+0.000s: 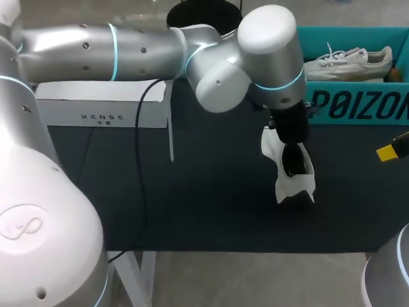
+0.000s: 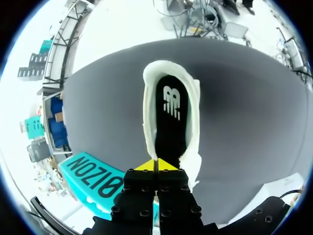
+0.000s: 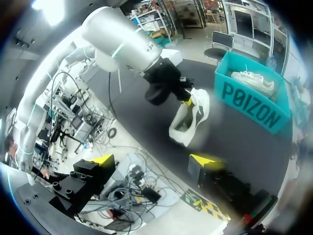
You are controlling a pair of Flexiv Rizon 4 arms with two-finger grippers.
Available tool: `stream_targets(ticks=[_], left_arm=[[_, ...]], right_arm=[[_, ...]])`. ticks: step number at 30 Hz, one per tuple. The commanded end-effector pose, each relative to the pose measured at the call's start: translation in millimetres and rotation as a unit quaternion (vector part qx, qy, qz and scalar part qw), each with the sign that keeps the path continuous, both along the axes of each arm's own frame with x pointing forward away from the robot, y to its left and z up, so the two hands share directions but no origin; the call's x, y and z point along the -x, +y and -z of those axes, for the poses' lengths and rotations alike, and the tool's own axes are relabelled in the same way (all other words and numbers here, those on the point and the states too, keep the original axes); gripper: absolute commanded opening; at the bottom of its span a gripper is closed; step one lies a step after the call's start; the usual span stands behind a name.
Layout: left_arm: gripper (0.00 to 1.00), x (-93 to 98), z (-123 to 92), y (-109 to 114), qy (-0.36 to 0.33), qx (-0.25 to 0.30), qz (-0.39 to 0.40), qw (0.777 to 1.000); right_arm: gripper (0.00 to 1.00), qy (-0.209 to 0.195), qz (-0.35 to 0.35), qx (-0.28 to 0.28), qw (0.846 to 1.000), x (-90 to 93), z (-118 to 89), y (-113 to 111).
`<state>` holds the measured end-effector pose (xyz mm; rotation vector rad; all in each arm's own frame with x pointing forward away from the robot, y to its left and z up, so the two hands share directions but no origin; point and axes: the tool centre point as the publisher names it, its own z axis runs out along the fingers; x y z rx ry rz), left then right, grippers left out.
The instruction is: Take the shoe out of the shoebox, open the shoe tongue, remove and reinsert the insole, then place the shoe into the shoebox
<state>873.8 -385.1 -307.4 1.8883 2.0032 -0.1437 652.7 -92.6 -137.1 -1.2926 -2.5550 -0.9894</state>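
Left gripper [image 2: 156, 165]: yellow tips pressed together, above the white shoe's [image 2: 171, 117] opening. Whether they hold any of its rim, tongue or collar, cannot be told.
Right gripper [image 3: 154, 160]: fingers spread wide, nothing between them.
Shoe location: out of the teal shoebox [image 1: 358, 105], over the dark table mat [image 1: 211, 204]. Whether it touches the mat cannot be told.
Shoe long axis: in the head view it runs from 12 o'clock at the end under the left gripper to 6 o'clock at the other end. In the left wrist view it extends straight ahead of the fingers.
Opening: faces the left wrist, with the black insole [image 2: 168, 122] seated inside.
Bearing of other tool: in the head view the right gripper lies at 3 o'clock from the shoe, well apart from it.
Bearing of shoebox: 1 o'clock from the shoe, near it. A second white shoe [image 1: 348, 61] lies inside.
Nearer arm: the left arm is already above the shoe. The right arm is free; whether the left is too cannot be told.
Judgement: the next insole work likely falls to the left gripper, going down into the opening.
Other item: a white box [image 1: 102, 112] at 9 o'clock, well apart.
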Motion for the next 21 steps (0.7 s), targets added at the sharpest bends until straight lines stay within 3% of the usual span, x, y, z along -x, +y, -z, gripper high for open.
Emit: stream_targets(ticks=[1,10,14,21], left_arm=[[0.00,3.5,-5,6,0.001,0.004,0.000,1.000],[0.00,14.3,23,-12,0.005,0.003,0.019,1.000],[0.00,6.7,42,-15,-0.002,-0.002,0.019,1.000],[0.00,-3.4,56,-14,-0.009,-0.016,0.011,1.000]], right_arm=[[1.00,-0.018,0.012,-0.010,1.000,11.1,3,-1],[1.00,-0.018,0.012,-0.010,1.000,11.1,3,-1],[1.00,-0.018,0.012,-0.010,1.000,11.1,3,-1],[1.00,-0.018,0.012,-0.010,1.000,11.1,3,-1]])
